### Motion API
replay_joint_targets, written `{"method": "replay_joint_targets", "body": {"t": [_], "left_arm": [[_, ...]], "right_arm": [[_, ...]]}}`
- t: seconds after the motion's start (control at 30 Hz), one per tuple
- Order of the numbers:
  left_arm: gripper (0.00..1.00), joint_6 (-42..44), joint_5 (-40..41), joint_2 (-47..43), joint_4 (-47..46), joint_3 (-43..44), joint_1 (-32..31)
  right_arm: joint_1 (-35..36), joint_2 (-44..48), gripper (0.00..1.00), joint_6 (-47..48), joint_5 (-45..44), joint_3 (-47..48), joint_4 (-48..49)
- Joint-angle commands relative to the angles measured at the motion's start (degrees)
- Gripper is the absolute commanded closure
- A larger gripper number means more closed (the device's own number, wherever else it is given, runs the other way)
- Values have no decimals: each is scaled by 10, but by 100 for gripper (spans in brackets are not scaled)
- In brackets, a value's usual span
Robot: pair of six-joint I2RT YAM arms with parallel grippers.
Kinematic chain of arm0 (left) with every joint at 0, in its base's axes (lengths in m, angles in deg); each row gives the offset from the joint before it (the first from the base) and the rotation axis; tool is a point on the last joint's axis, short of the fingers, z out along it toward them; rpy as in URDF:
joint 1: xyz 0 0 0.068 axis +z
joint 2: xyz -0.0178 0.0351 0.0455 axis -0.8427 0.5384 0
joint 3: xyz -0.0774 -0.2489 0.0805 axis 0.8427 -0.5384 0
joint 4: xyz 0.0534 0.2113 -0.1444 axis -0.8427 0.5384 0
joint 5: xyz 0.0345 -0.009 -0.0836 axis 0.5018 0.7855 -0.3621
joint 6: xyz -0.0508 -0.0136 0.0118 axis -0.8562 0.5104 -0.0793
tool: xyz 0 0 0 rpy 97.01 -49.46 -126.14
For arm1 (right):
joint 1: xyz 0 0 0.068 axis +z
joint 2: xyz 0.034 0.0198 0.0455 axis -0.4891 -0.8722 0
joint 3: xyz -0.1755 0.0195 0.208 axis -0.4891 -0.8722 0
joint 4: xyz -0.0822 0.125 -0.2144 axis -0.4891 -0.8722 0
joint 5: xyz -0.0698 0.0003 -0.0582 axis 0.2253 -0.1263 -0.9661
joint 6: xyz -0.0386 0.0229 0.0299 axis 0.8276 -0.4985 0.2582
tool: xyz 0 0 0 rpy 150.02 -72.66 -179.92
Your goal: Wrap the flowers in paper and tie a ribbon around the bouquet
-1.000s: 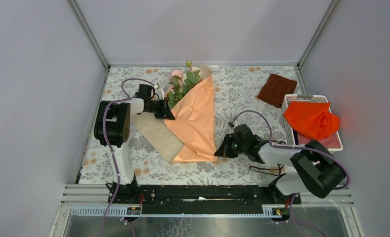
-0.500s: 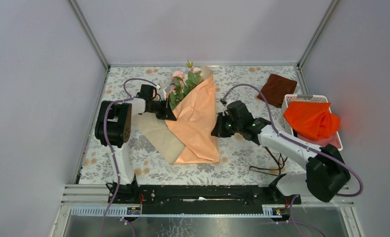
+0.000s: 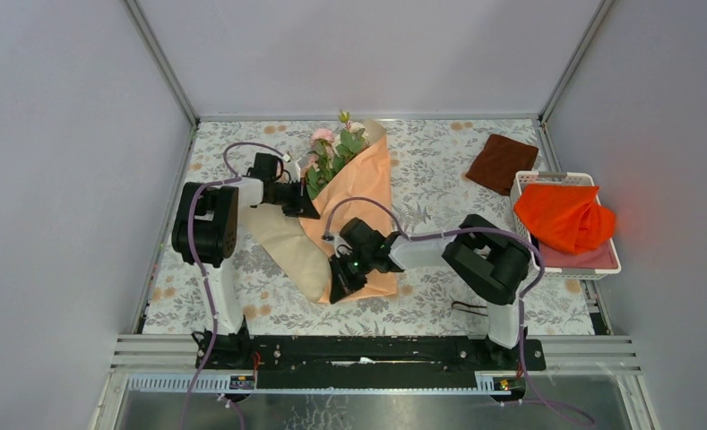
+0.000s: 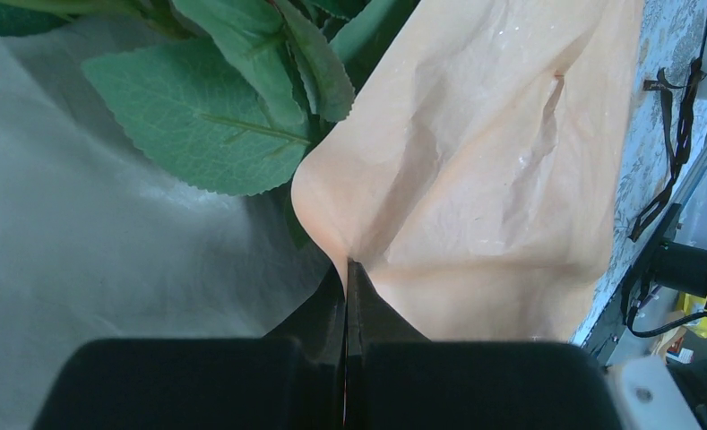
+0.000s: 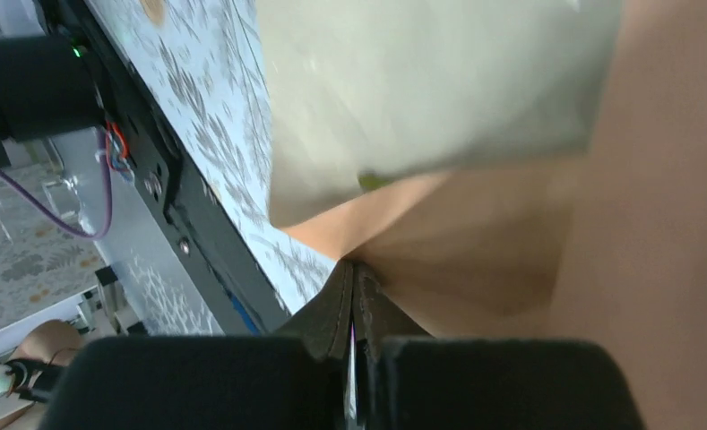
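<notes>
Right gripper [image 3: 344, 279]: formerly right of the paper [image 3: 362, 193], beside its near right corner, then farther along that right edge; now at the wrap's near left tip, jaws pinched on the paper edge; tan near-left flap [image 3: 291, 246]: formerly flat, now bulged and rounded.

The large peach-orange kraft paper sheet [image 3: 367, 175] is showing a pale tan reverse on its left fold. The small pink and cream roses [image 3: 321, 135] are blooming among green serrated leaves [image 4: 197, 116]. The tabletop [image 3: 439, 170] is wearing a grey leaf print with scattered orange blossoms. A dark brown folded cloth [image 3: 500, 163] is contrasting with a bright orange crumpled cloth [image 3: 560, 219] in a white plastic basket [image 3: 556, 176].
</notes>
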Motion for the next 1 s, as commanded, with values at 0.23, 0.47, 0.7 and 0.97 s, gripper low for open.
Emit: {"method": "replay_joint_targets", "body": {"t": [0.23, 0.47, 0.7, 0.97], "left_arm": [[100, 12, 18, 24, -10, 9, 5], [100, 13, 19, 23, -10, 9, 6], [100, 12, 19, 23, -10, 8, 6], [100, 12, 24, 24, -9, 9, 6]], "right_arm": [[49, -101, 100, 23, -67, 95, 4], [77, -122, 100, 45, -40, 154, -22], [23, 44, 100, 52, -27, 138, -19], [-87, 6, 100, -4, -114, 92, 28]]}}
